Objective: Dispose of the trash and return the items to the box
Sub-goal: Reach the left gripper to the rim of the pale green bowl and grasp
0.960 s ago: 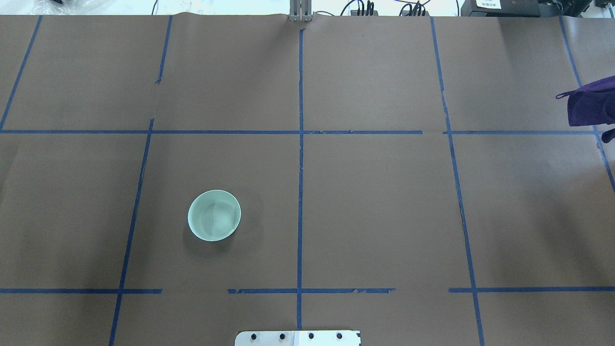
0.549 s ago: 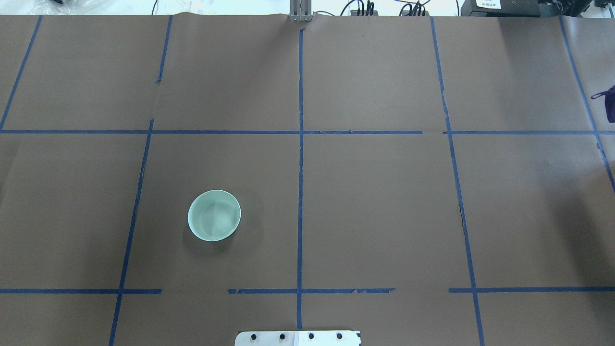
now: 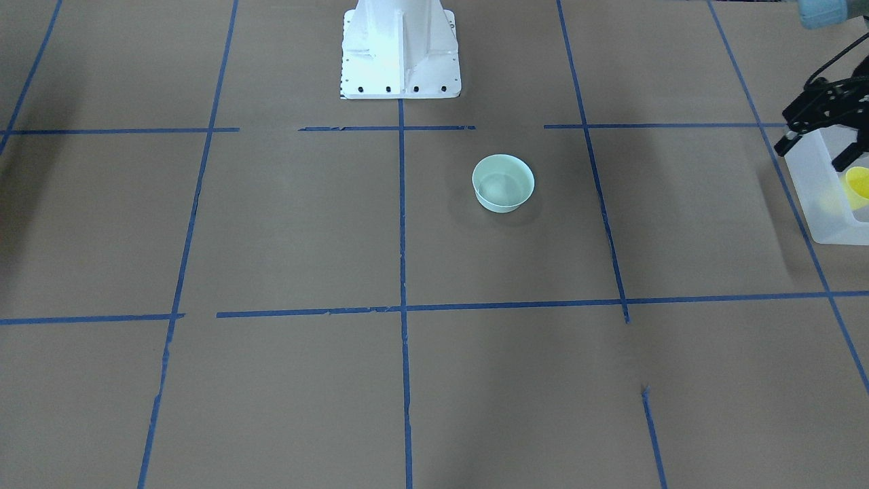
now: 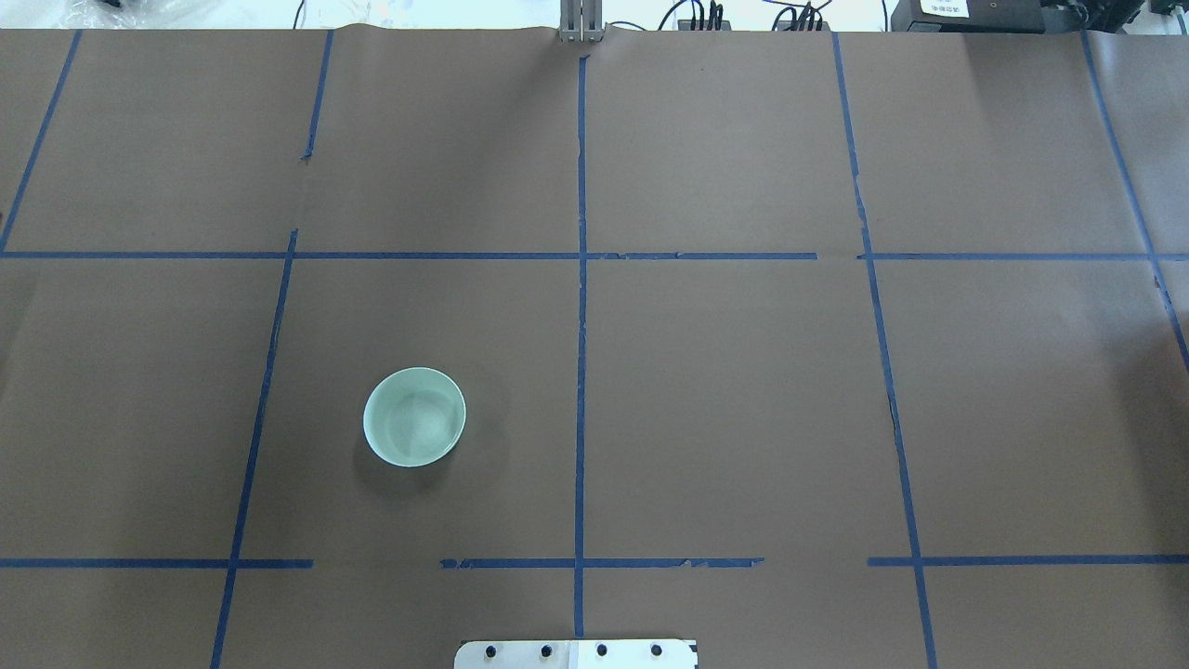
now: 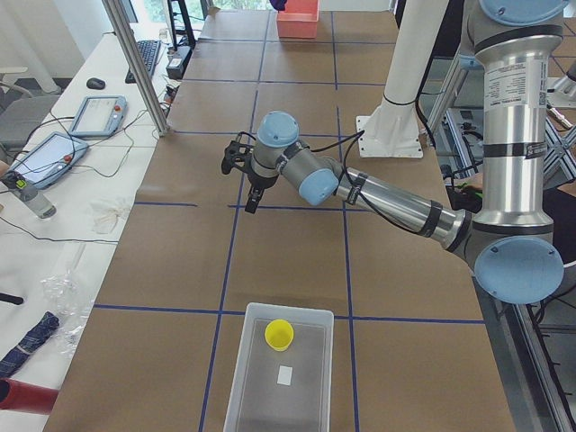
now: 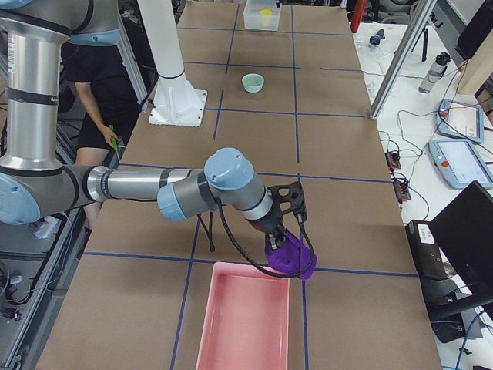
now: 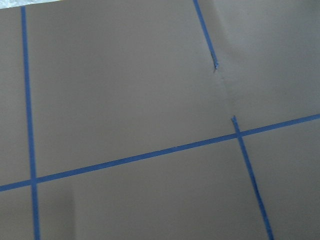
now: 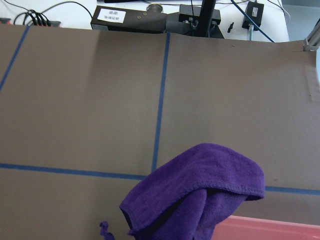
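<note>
Front view: left gripper [image 3: 811, 157] spread wide, empty, by the box [image 3: 815, 210] at three o'clock; box and the yellow cup [image 3: 859, 182] inside cut off by the edge. Bowl [image 3: 503, 183] sits near centre. Overhead: bowl at seven o'clock. Right side view: right gripper [image 6: 286, 235] closed, holding purple cloth [image 6: 293, 260]. Wrist view: white label [image 8: 112, 13] unreadable.

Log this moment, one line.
left gripper open, empty | right gripper closed, holding purple cloth at pink bin edge | cup in box | bowl on table
</note>
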Robot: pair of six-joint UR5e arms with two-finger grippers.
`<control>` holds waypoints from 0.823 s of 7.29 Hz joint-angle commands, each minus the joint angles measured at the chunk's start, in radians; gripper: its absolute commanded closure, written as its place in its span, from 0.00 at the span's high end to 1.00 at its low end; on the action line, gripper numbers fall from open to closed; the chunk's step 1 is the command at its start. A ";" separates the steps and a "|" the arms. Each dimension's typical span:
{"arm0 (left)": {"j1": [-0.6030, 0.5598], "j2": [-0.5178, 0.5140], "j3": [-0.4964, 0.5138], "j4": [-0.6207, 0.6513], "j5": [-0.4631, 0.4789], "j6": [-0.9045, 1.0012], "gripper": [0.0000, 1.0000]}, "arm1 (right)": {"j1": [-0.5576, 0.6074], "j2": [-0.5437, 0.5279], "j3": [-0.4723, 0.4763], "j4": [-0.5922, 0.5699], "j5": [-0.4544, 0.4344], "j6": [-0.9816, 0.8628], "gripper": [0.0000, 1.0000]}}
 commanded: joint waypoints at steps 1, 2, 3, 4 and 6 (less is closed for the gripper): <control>0.199 -0.057 0.004 -0.082 0.073 -0.299 1.00 | 0.027 0.004 -0.011 -0.232 -0.123 -0.292 0.00; 0.278 -0.088 0.007 -0.084 0.133 -0.386 1.00 | 0.026 -0.003 -0.014 -0.280 -0.213 -0.322 0.00; 0.315 -0.110 0.015 -0.084 0.150 -0.413 1.00 | 0.026 -0.007 -0.061 -0.290 -0.282 -0.383 0.00; 0.347 -0.127 0.027 -0.088 0.154 -0.453 1.00 | 0.026 0.009 -0.133 -0.284 -0.289 -0.419 0.00; 0.367 -0.164 0.039 -0.090 0.175 -0.487 1.00 | -0.003 0.019 -0.186 -0.285 -0.293 -0.410 0.00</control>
